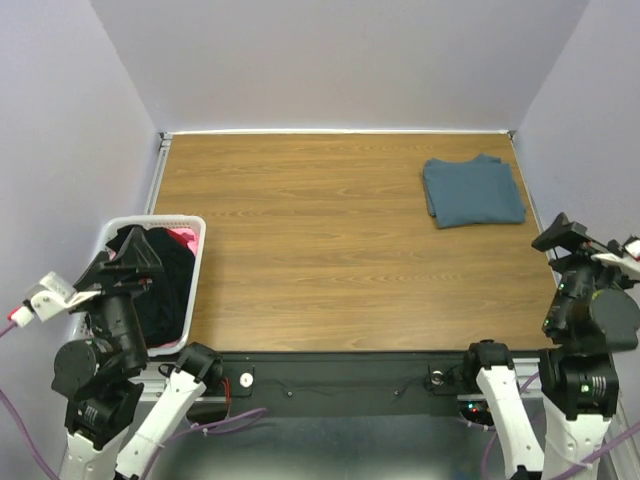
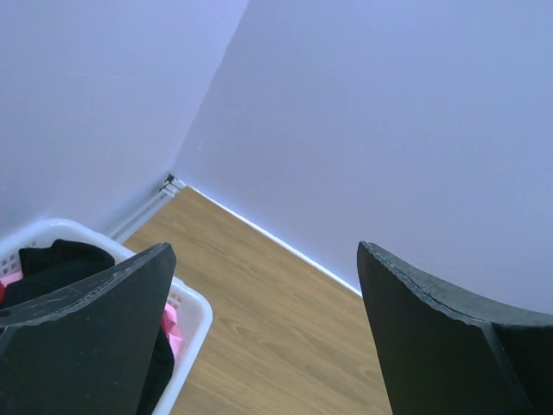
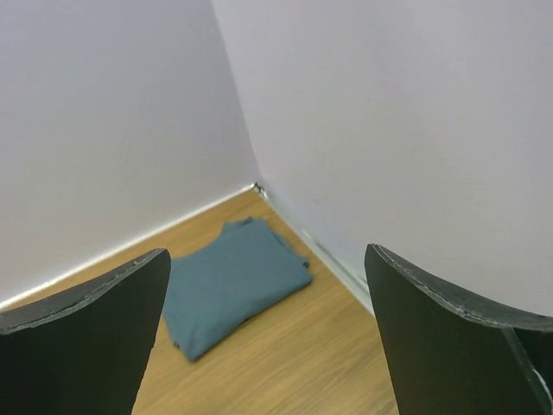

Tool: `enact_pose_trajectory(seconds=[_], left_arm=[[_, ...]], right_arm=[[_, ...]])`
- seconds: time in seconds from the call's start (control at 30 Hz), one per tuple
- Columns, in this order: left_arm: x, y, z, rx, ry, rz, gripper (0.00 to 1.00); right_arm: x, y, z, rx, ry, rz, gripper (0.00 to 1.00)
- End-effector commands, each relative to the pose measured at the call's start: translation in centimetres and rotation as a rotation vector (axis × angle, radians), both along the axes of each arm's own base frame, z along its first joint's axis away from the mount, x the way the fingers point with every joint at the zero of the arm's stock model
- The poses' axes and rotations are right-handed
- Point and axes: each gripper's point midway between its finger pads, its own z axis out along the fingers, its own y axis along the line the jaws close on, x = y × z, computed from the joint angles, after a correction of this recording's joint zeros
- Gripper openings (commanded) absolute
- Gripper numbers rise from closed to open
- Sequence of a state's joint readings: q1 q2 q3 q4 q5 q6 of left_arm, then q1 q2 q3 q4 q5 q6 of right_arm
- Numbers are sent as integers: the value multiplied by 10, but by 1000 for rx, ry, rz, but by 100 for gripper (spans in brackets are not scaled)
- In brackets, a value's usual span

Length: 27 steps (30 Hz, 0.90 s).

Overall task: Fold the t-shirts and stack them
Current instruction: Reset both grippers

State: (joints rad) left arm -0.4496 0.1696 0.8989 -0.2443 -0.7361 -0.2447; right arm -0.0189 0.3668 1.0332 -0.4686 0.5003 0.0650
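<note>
The tabletop (image 1: 320, 260) carries one finished item. The white lattice basket (image 1: 197, 262) sits directly beneath the left jaws, at the tabletop's left edge. The slate blue-grey t-shirt (image 1: 474, 191) lies folded flat, well ahead of the right jaws and slightly to their left. The black t-shirt (image 1: 168, 285) is heaped in the basket under the left jaws, and the red-pink t-shirt (image 1: 182, 237) shows at the heap's far side. Left jaws: spread wide, empty, raised above the basket. Right jaws: spread wide, empty, well apart from the cloth. Judgement: one shirt is done and fetching the next is in hand. That calls for lowering the left jaws into the heap and pinching one garment only.
</note>
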Motion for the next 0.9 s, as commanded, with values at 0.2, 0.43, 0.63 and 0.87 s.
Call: enact_pose_trajectory(seconds=[0.2,0.43,0.63,0.87], left_arm=[[-8,18,-14,-123,-66,92,99],[-6,18,-21,-229,-114,89,99],[-6,18,-21,-222,-125,86,99],[2,10,-20,-194,-110,64,99]], right_arm=[[10,6,6,-34,6,39,100],[17,12,9,-48,18,74,100],[22,17,8,-52,22,99,100],[24,17,8,-51,18,96,100]])
